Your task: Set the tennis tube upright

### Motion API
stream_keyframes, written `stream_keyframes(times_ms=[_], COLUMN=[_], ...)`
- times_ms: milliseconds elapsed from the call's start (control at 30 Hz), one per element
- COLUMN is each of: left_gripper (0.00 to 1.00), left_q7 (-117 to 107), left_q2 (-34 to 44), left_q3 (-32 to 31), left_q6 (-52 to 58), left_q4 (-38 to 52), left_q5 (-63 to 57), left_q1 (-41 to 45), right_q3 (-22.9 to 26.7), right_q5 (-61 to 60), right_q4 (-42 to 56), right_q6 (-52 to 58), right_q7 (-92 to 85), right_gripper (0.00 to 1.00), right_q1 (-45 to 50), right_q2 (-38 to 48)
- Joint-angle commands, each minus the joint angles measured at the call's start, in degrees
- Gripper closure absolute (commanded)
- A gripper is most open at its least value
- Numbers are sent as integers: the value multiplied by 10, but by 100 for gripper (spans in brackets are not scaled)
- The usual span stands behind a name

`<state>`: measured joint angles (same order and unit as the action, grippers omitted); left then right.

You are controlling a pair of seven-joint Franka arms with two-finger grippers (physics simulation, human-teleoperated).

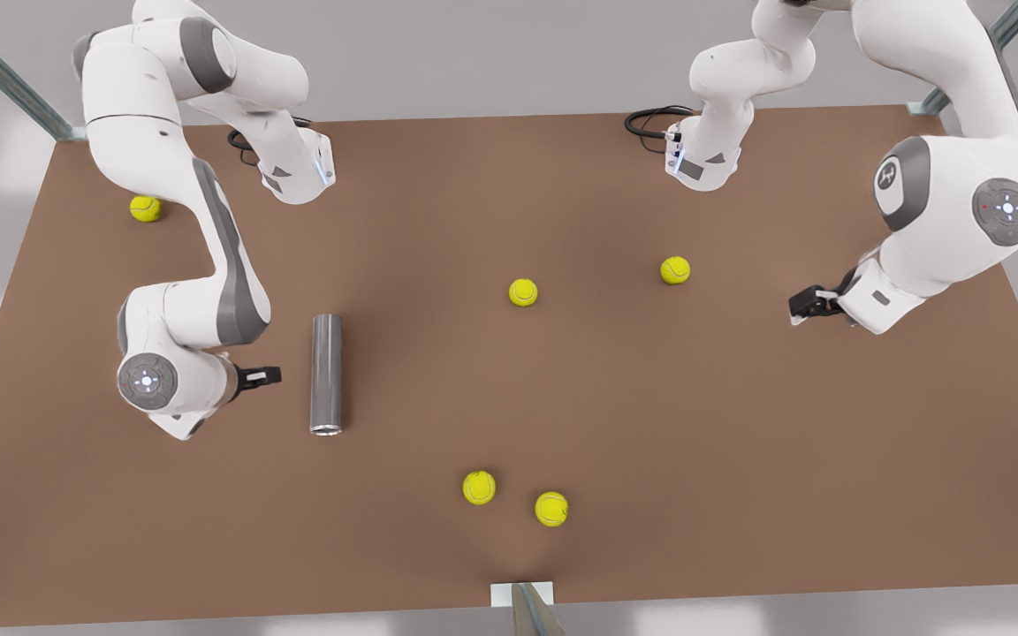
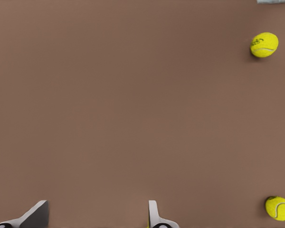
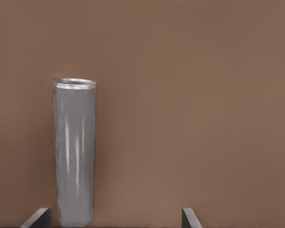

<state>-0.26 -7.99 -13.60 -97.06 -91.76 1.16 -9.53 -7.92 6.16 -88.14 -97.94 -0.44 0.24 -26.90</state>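
Front view shows you the tennis tube lying flat on the tabletop, right gripper at its 9 o'clock, left gripper idle far off, both jaws apart.

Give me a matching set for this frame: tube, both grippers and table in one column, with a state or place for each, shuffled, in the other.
Things:
1. tennis tube
2. right gripper
3. left gripper
4. table

States or places:
a. open, at the front view's right, far from the tube
b. plain brown surface
c. lying on its side
d. open, right beside the tube, at the front view's left

Pairs: 1-c, 2-d, 3-a, 4-b
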Motion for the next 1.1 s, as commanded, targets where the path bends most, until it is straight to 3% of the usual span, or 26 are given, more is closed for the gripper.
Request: stream_keyframes(times_ms=[0,67,200,300,467,700,967,1067], left_gripper=[0,0,0,0,0,0,0,0], left_q7=[0,0,5,6,-16,-18,-27,-29], left_q2=[0,3,7,-8,-41,-87,-100,-106], left_q3=[-1,-4,-3,-3,-3,-4,-8,-8], left_q6=[-1,1,43,35,0,-40,-56,-57], left_q4=[0,2,24,25,21,23,24,25], left_q5=[6,16,15,16,36,74,100,193], left_q1=[4,2,-4,-5,-1,14,15,14], right_q3=[-5,-30,-34,-39,-39,-40,-39,-39], right_q5=[0,-1,-29,-31,-35,-47,-47,-45], right_q4=[-1,-3,-41,-213,-232,-298,-315,-315], right_q6=[-1,-8,-41,-181,-193,-306,-342,-347], right_q7=[0,3,54,69,60,65,60,60], right_gripper=[0,0,0,0,0,0,0,0], right_q1=[1,7,38,52,13,7,0,-2], right_q2=[-4,-25,-25,62,62,37,16,11])
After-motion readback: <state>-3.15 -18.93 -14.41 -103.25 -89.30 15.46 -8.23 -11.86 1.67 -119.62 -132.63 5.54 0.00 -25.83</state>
